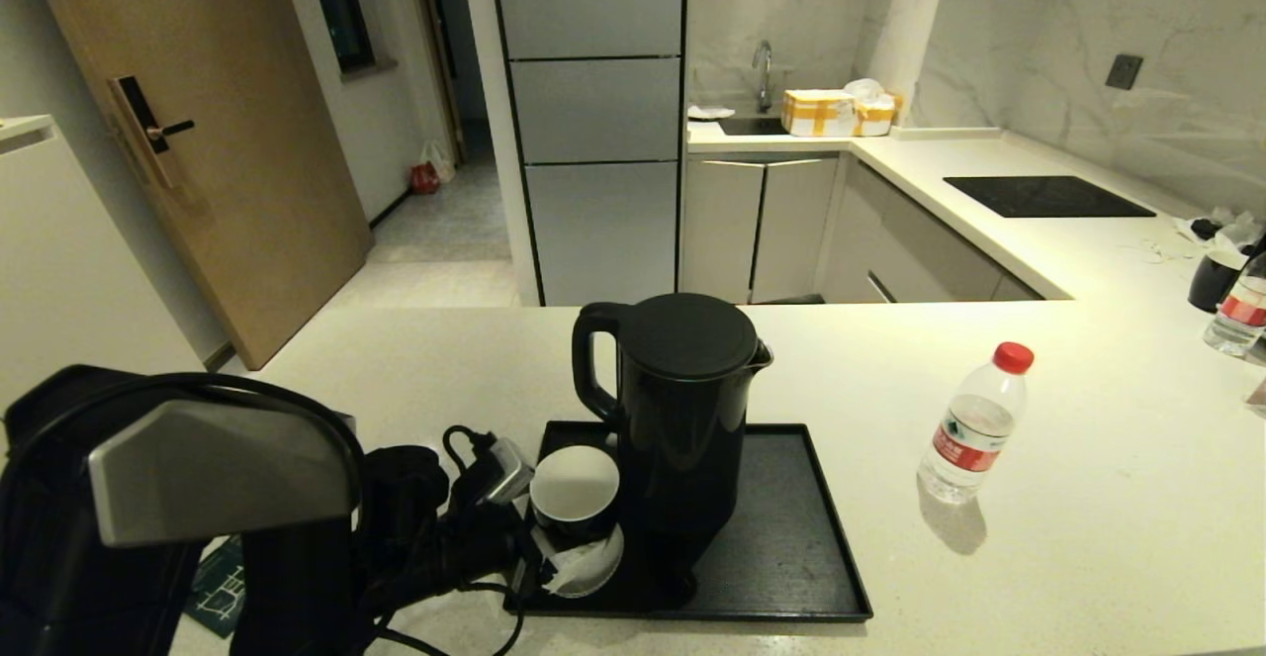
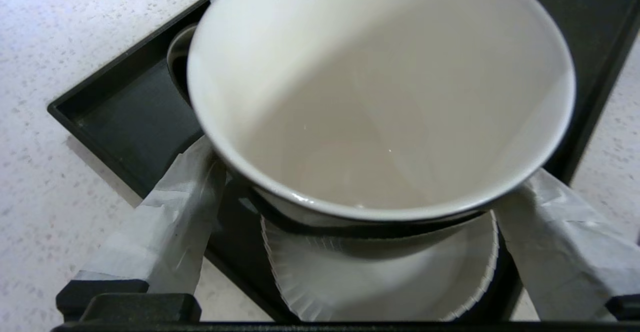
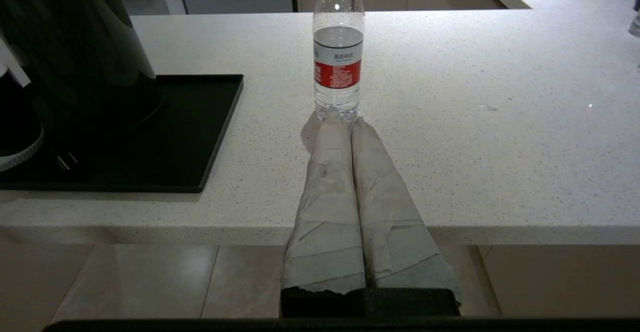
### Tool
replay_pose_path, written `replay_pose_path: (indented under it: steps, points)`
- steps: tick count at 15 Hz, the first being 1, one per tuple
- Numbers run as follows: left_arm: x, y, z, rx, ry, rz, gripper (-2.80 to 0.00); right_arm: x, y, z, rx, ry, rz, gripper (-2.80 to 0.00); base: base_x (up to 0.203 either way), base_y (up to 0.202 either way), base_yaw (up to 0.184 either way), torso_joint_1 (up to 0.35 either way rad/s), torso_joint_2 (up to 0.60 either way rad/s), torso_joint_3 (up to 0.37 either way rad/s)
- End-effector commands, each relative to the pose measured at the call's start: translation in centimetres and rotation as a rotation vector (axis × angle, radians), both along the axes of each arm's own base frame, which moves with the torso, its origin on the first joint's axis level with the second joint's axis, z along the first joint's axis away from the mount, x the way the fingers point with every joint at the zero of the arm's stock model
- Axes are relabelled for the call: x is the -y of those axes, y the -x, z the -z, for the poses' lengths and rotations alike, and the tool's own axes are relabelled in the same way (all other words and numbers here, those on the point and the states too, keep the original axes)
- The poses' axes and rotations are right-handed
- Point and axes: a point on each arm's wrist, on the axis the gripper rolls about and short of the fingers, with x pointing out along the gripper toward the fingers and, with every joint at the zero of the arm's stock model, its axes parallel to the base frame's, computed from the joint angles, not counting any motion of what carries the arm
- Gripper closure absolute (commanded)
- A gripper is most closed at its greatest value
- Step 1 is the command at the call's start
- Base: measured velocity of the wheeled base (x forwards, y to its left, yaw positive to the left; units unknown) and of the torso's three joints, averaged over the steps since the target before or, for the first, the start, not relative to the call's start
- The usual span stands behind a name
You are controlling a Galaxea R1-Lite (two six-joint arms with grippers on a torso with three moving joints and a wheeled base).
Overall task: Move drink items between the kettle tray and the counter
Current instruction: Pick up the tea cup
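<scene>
While the left gripper stands spread around the empty cup on its saucer, beyond it the tray also holds the kettle — right gripper pressed together.

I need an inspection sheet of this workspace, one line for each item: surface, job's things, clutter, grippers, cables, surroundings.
Surface: off-white speckled stone counter, glossy.
Job's things: tall glossy black kettle and small black cup with white inside stand on the flat black tray; the cup sits over a white saucer; clear red-capped water bottle stands upright on the counter, right of the tray.
Clutter: second bottle and dark cup at far right.
Grippers: left gripper open, fingers either side of the cup; right gripper shut, parked before the counter edge.
Cables: black cables by the left arm.
Surroundings: cooktop, sink tap, wooden door.
</scene>
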Motion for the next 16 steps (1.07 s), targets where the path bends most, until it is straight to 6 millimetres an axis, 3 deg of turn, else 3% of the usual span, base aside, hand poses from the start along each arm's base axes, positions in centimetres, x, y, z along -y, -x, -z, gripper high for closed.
replay_pose_path:
  steps: [1, 16]
  points:
    - [0.11, -0.22, -0.01, 0.013, 0.004, 0.003, -2.8, 0.0, -0.01, 0.0, -0.002, 0.001, -0.001, 0.0, 0.0, 0.0, 0.0, 0.0, 0.0, 0.0]
    - [0.5, -0.62, 0.26, 0.023, 0.005, 0.012, -2.8, 0.0, -0.01, 0.0, -0.002, 0.001, -0.002, 0.0, 0.0, 0.0, 0.0, 0.0, 0.0, 0.0]
